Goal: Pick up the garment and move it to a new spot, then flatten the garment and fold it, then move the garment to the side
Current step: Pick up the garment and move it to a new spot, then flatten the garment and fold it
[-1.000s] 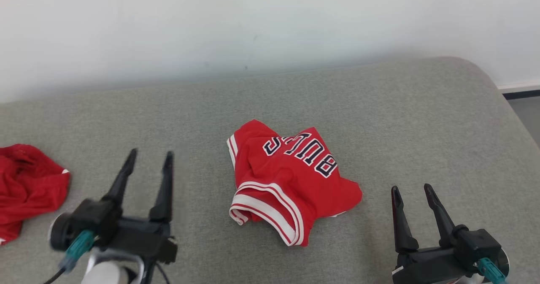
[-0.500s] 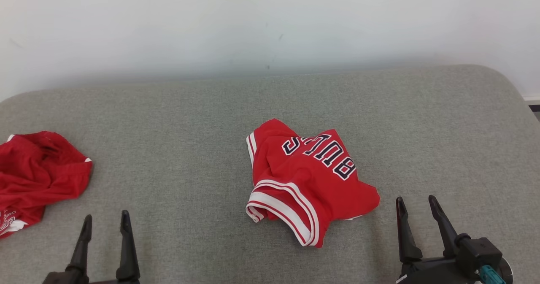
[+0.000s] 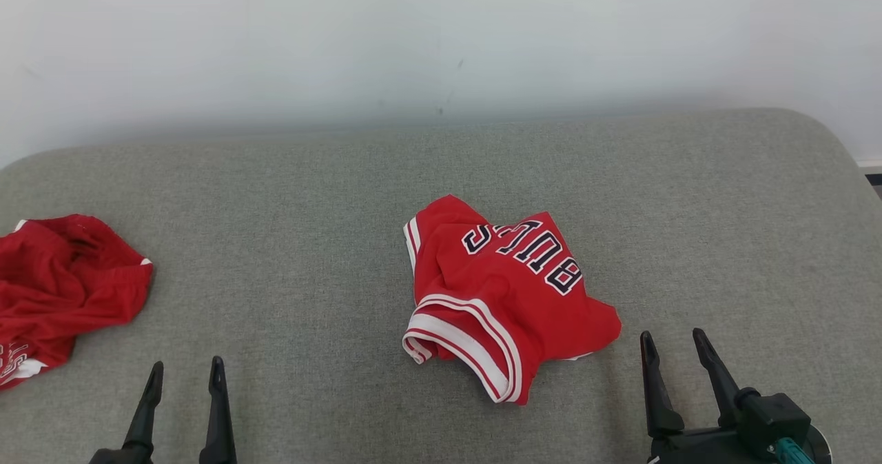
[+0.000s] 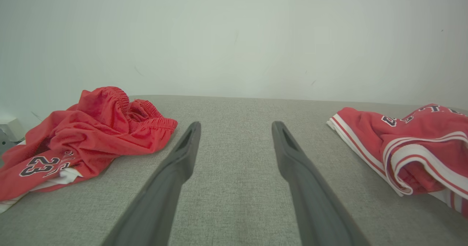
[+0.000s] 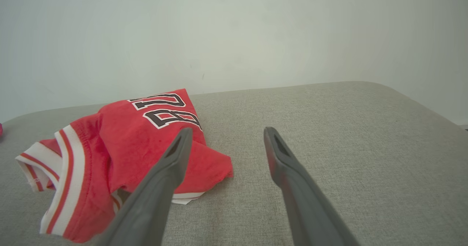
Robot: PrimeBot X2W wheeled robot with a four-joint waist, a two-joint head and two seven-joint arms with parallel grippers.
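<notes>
You're holding both jaws parted and empty over the grey padded table [image 3: 275, 195], the crumpled red Bulls jersey [image 3: 503, 291] lying mid-table near the right jaws, probably light and limp, best pinched at its striped edge [image 3: 463, 338].

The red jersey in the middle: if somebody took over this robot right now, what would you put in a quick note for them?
Left hand: open, empty, low at the near edge, apart from any cloth.
Right hand: open, empty, just right of the jersey, not touching it.
Things: the jersey lies bunched in the middle of the grey cushion, lettering up. The red shorts lie crumpled at the far left.
Done: nothing I can confirm; the jersey is neither flat nor neatly folded.
Left: probably pick it up, set it down afresh, flatten, fold, move aside.
</notes>
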